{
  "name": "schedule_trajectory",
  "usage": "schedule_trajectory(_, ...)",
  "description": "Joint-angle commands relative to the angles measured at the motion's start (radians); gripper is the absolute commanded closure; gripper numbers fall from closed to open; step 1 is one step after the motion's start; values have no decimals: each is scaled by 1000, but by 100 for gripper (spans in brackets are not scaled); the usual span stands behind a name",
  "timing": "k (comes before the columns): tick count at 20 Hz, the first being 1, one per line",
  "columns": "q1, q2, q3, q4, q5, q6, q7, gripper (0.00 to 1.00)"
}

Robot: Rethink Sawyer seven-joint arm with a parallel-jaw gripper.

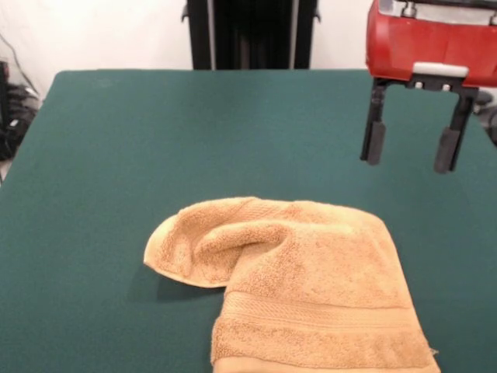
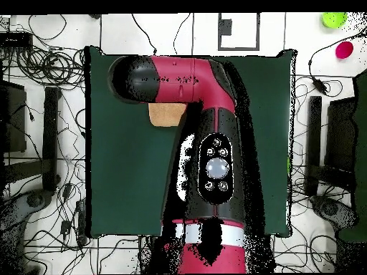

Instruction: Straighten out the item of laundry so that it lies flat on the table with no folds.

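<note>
Tan-orange terry-cloth towel (image 1: 299, 291) lies on dark green cloth-topped table (image 1: 116, 155), at near edge, right of centre. Left part folded over into rounded flap; woven band runs across near end. Red-bodied gripper with two black fingers (image 1: 411, 155) hangs above table toward right edge, fingers spread apart, clear of towel, nothing between them.

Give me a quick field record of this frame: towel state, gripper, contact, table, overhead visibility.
towel: tan-orange towel, near edge of the front view, not flat; far part folded over into a rounded lobe toward picture left
band: woven band visible across the near part
gripper: gripper open, above the table, beyond the towel at picture right
contact: none; gripper apart from towel
table: dark green table
overhead: arm covers most of the towel; only a small corner shows
</note>
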Motion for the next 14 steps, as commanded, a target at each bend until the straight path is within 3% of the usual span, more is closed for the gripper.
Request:
schedule_trajectory(1, 19, -2, -15, 167, 28, 117, 192, 0)
schedule_trajectory(10, 40, 3, -80, 173, -20, 35, 188, 0)
schedule_trajectory(14, 7, 8, -69, 159, -23, 46, 117, 0)
